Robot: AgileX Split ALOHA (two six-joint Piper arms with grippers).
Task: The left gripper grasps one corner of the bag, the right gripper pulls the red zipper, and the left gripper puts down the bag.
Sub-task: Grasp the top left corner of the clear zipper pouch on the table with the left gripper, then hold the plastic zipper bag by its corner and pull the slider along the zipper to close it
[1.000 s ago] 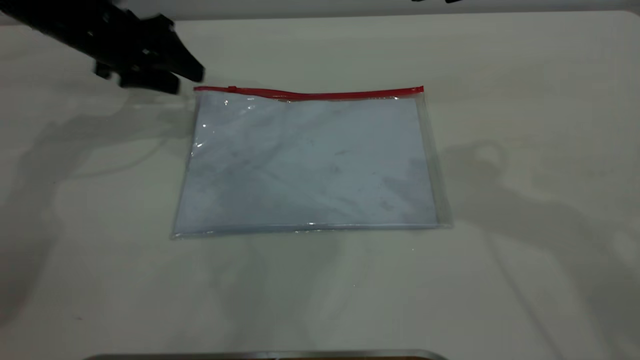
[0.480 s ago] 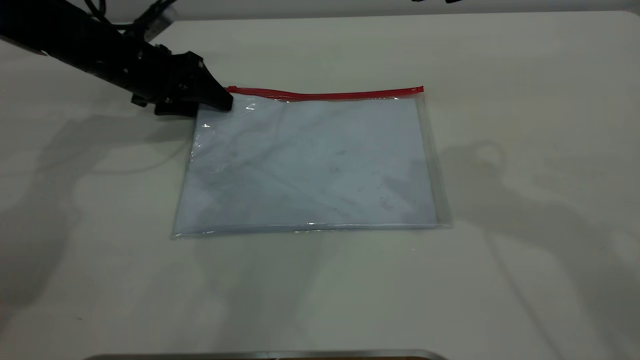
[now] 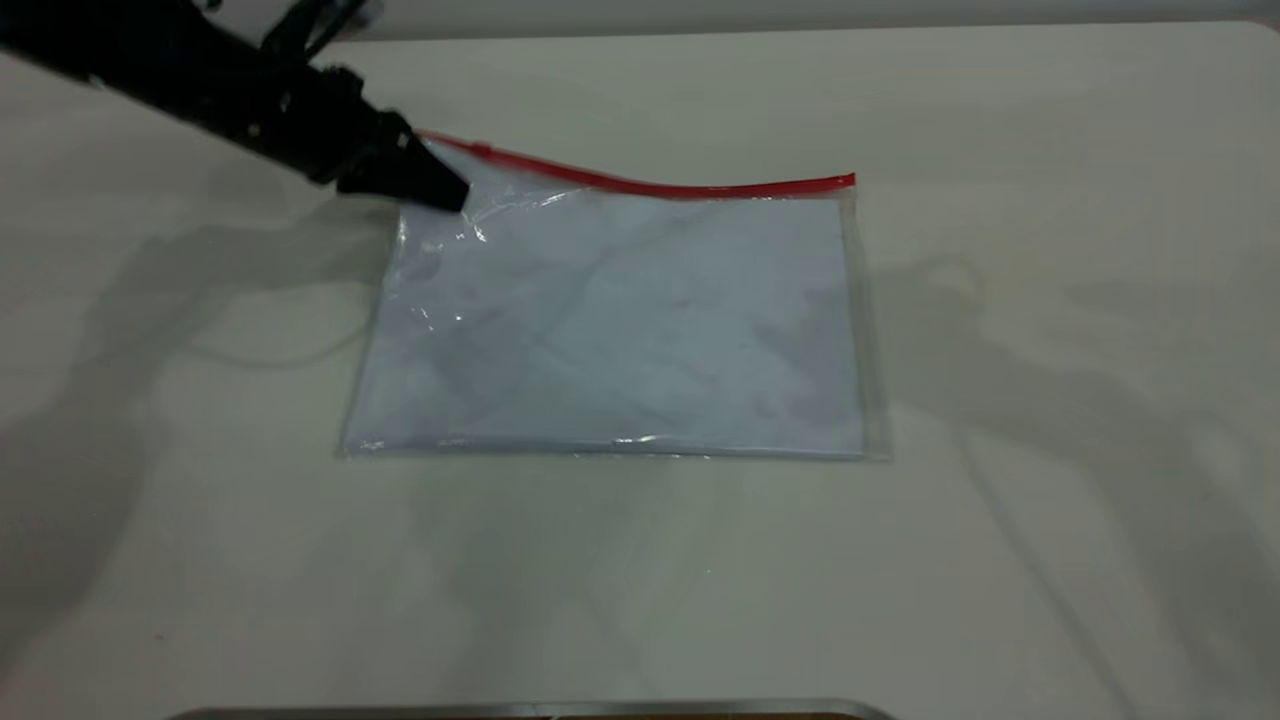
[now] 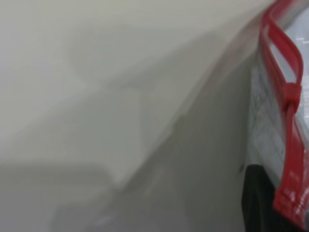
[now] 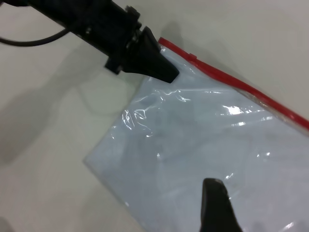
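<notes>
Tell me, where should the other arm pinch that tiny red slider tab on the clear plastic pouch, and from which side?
Probably on the tiny red slider tab itself, coming from above. The left gripper has the clear plastic pouch by its far left corner, lifting that end of the thin red zipper strip off the white table, so the tab stands clear.

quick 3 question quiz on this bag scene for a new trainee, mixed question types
1. True or false: the left gripper holds a corner of the bag at its red zipper edge.
2. Which end of the zipper edge is raised off the table? A) the gripped end B) the far end
3. Fill in: the slider tab sits near the ____ gripper.

Key: 1 true; 2 A; 3 left
</notes>
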